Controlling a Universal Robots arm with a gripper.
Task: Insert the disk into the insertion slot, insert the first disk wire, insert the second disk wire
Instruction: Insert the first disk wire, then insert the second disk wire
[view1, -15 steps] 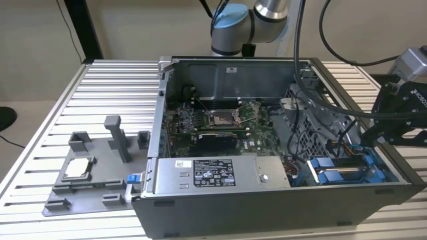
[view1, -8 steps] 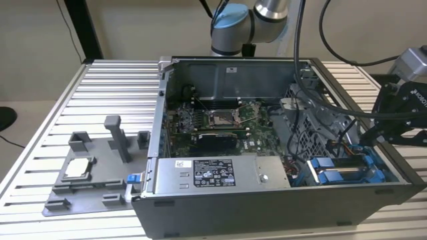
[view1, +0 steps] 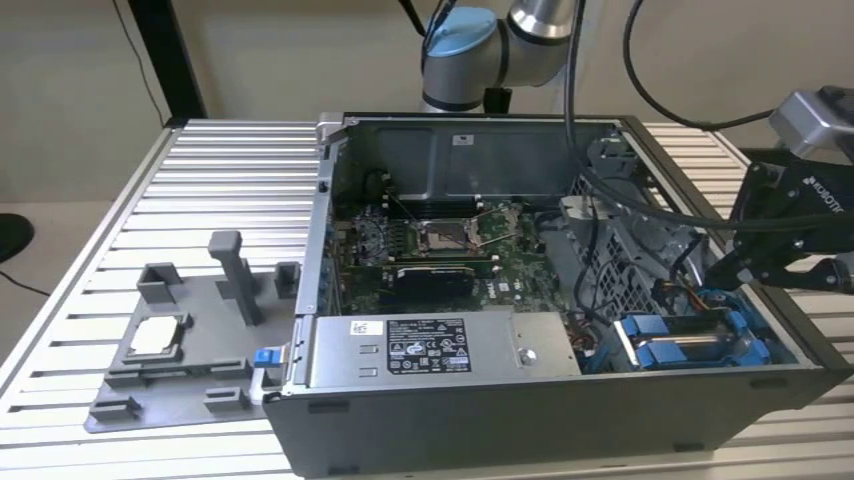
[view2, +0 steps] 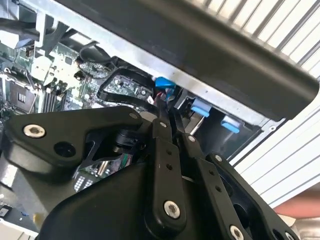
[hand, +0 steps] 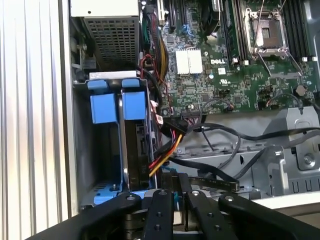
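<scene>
The disk (view1: 687, 345) sits inside the insertion slot (view1: 625, 350), a grey metal cage with blue tabs at the case's near right corner in the exterior view. In the first wrist view the disk (hand: 136, 145) stands on edge in the insertion slot (hand: 97, 150), and red, yellow and orange wires (hand: 167, 150) run toward its end. My gripper (view1: 721, 280) hangs just above the far end of the cage. In both wrist views its fingers meet, with the gripper (view2: 168, 107) (hand: 179, 181) pinching a small blue plug (view2: 165, 84) of a disk wire beside red leads.
A long grey power supply box (view1: 427, 345) lies along the case's front wall. The motherboard (view1: 427, 250) fills the case floor, and black cables (hand: 235, 132) cross near the cage. Outside the case, on the exterior view's left, a grey fixture tray (view1: 200, 400) holds a silver processor chip (view1: 154, 335).
</scene>
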